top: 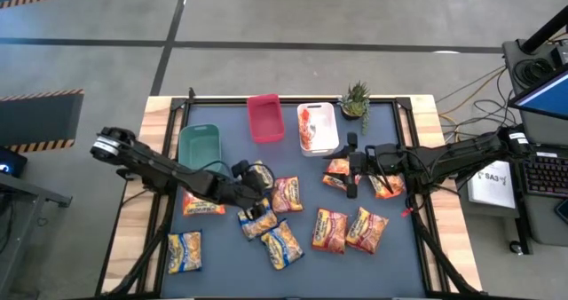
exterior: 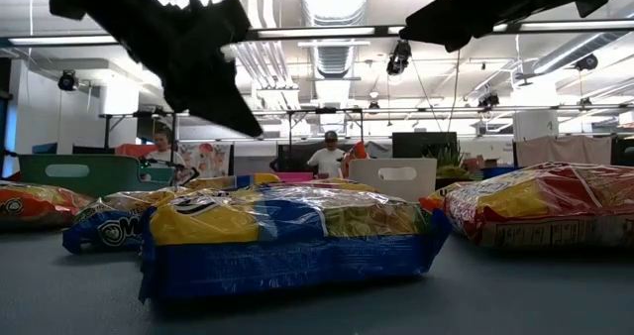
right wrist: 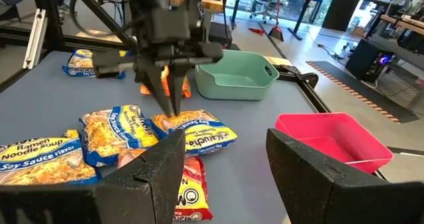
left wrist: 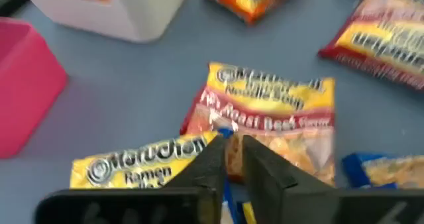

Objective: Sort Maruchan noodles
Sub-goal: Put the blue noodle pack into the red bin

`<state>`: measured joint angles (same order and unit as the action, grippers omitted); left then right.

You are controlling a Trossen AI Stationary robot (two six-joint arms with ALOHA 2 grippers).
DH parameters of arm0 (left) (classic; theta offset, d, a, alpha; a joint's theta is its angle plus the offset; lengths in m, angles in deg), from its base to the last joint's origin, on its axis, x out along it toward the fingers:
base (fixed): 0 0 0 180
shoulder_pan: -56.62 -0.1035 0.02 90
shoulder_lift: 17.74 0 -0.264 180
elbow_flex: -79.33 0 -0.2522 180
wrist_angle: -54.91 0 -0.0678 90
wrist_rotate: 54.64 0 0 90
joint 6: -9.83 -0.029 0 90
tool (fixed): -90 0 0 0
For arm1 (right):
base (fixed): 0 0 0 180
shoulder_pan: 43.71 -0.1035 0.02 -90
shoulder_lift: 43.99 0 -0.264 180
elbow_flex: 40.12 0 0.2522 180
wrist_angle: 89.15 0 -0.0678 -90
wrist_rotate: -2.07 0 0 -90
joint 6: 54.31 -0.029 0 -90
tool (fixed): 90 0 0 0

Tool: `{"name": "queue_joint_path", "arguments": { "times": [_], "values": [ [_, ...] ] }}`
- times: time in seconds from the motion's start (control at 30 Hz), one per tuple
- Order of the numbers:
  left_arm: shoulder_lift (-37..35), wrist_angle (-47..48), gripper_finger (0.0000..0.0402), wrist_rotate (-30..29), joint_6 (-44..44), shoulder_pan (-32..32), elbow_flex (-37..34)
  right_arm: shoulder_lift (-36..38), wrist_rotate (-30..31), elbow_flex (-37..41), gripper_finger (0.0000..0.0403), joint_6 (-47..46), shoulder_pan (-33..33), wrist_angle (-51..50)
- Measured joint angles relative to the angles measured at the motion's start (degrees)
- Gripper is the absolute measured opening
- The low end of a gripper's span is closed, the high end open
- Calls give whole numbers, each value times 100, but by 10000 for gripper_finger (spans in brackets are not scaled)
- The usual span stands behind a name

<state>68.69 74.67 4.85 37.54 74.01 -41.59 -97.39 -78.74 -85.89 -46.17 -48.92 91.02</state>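
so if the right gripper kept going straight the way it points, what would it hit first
Probably the yellow-and-blue noodle packet lying just ahead of the right gripper, whose jaws are open. The left gripper is already down on that same packet, so it could meet that too; depth is hard to judge.

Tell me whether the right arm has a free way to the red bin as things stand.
Probably yes. The right tool hangs open beside the white bin, and the red bin lies just past it with only bare mat between in the right wrist view. The left tool works elsewhere.

Yellow-and-blue noodle packets [top: 282, 244], orange ones [top: 330, 230]; green bin [top: 199, 146], red bin [top: 264, 118], white bin [top: 319, 128].
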Motion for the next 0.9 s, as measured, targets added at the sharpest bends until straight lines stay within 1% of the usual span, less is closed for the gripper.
{"name": "queue_joint_path", "arguments": {
  "times": [0.1, 0.17, 0.3, 0.4, 0.47, 0.57, 0.7, 0.9],
  "values": [
    [283, 39, 84, -2, -21, 2, 87, 0, 0, 0, 201, 0, 0, 0],
    [429, 224, 119, -32, -17, -2, 246, 0, 0, 0, 201, 0, 0, -1],
    [759, 1180, 196, -598, 108, -2, 739, 0, 0, 0, 201, 0, 0, -2],
    [1090, 1683, 244, -562, 131, -6, 1136, 0, -2, 0, 201, 19, 0, -3],
    [1376, 1860, 262, -437, 79, -2, 1346, 0, -2, 0, 201, 35, 0, -7],
    [1813, 2450, 273, -392, 102, -2, 1614, 0, -4, 0, 201, 39, 0, -9],
    [2212, 3260, 271, -530, 341, -9, 2036, 0, -2, 0, 201, 17, 0, -15],
    [2515, 3794, 262, -841, 412, -15, 2429, 0, -4, 0, 201, 37, 0, -17]
  ]
}}
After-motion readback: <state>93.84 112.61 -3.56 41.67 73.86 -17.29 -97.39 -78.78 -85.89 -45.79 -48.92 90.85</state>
